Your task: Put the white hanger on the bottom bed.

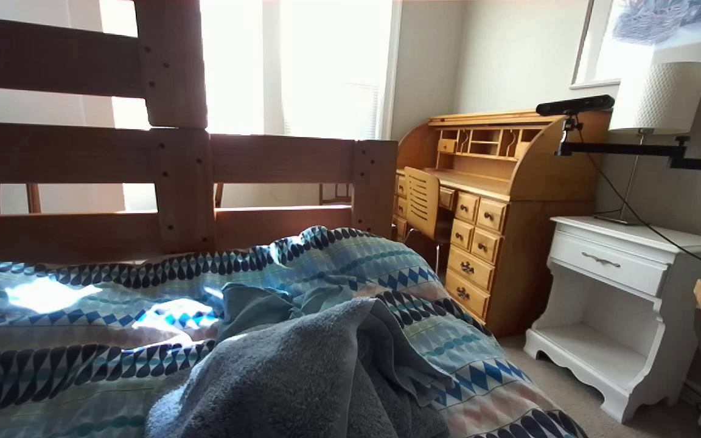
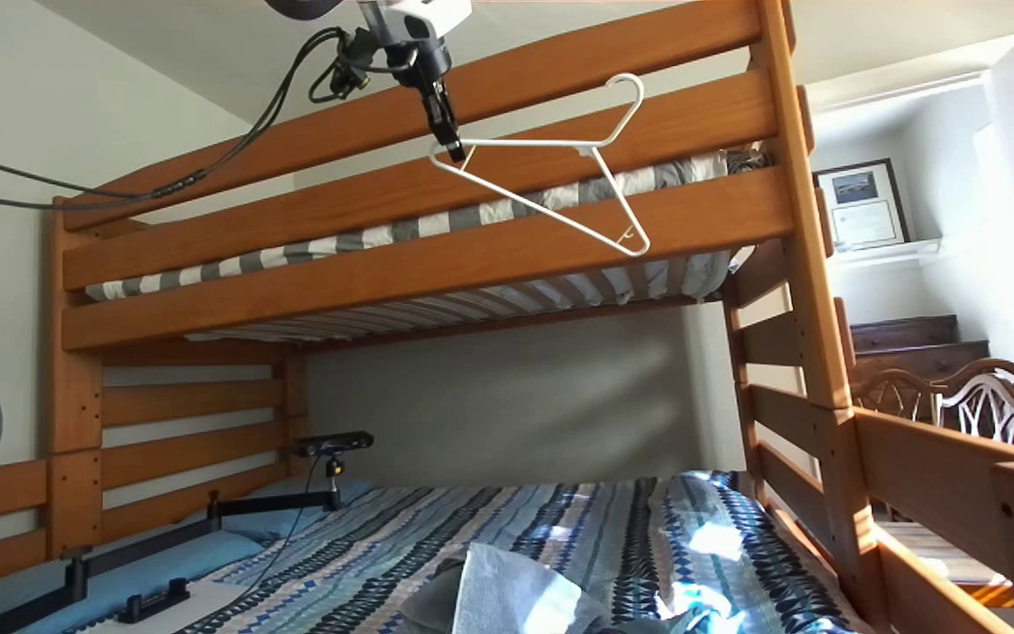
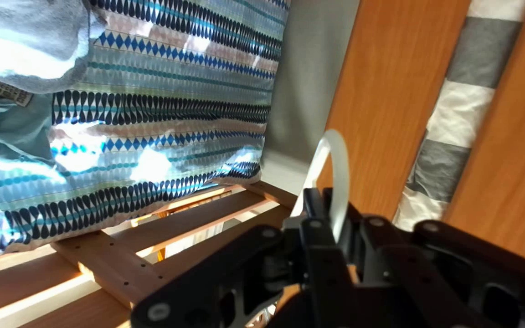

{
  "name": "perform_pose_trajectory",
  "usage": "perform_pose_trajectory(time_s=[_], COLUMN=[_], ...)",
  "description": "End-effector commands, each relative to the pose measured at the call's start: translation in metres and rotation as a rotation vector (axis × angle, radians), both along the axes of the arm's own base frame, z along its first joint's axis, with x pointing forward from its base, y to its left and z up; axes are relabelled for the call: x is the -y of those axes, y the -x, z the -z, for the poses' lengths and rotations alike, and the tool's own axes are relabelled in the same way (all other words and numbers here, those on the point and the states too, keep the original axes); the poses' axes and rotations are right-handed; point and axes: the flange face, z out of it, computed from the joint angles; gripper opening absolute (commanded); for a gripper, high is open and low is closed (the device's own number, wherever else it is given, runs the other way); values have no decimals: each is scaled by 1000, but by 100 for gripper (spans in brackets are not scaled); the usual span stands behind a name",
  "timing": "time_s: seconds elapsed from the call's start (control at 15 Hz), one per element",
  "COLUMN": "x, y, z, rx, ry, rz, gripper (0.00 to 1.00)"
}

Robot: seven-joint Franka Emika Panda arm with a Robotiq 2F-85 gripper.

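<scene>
Fingers (image 2: 450, 139) pinch white hanger (image 2: 533, 143) at one corner in an exterior view, well above the bottom bed (image 2: 560, 519); likely light, stiff, slick plastic. Wrist view: bend gripped, may swivel; mid-bar would balance better. In an exterior view: grey blanket (image 1: 289, 365), no hanger.

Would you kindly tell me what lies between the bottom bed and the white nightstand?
Carpet lies between the bottom bed and the nightstand, in an exterior view, with the wooden desk farther back.
</scene>
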Motion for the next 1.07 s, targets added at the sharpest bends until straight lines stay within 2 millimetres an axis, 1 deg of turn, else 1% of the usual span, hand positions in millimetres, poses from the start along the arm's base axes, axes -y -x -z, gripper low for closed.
perform_pose_trajectory(time_s=[0.0,0.33,0.4,0.53,0.6,0.67,0.73,0.8,1.0], x=[5,2,0,0,1,1,-7,-12,-13], y=[5,0,-8,-9,-9,-9,-11,-16,-31], z=[24,68,55,68,70,70,67,71,97], rx=[8,57,30,39,39,41,70,80,58], ry=[-45,-97,-59,-64,-65,-66,-47,-64,-139], rz=[-68,-188,-146,-169,-172,-172,-185,-192,-175], gripper=[2,2,7,7,7,2,2,2,2])
